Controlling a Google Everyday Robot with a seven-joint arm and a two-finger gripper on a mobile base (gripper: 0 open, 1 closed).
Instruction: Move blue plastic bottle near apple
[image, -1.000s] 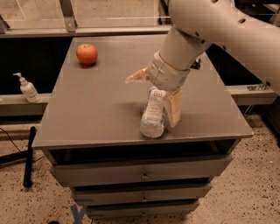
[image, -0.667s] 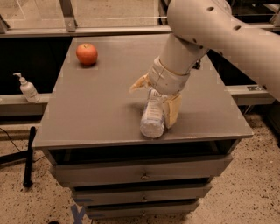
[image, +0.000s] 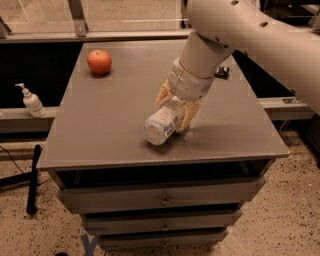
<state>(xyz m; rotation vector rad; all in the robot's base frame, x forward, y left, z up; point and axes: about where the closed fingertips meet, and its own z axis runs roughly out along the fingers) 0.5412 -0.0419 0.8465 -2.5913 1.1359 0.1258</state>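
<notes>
The blue plastic bottle (image: 161, 123), clear and pale with a light label, lies on its side near the front middle of the grey table (image: 110, 125), its base pointing to the front left. My gripper (image: 175, 111) comes down from the white arm at the upper right, its tan fingers (image: 189, 116) closed around the bottle's far half. The apple (image: 99, 62), small and red-orange, sits at the table's far left corner, well apart from the bottle.
A small dark object (image: 222, 73) lies at the table's far right, partly behind the arm. A white pump-dispenser bottle (image: 31, 100) stands on a ledge left of the table. Drawers (image: 162, 197) sit below the tabletop. A dark pole (image: 32, 177) leans at lower left.
The gripper's fingers have drawn in from a wide spread to close on the bottle. The bottle's base has swung a little to the left.
</notes>
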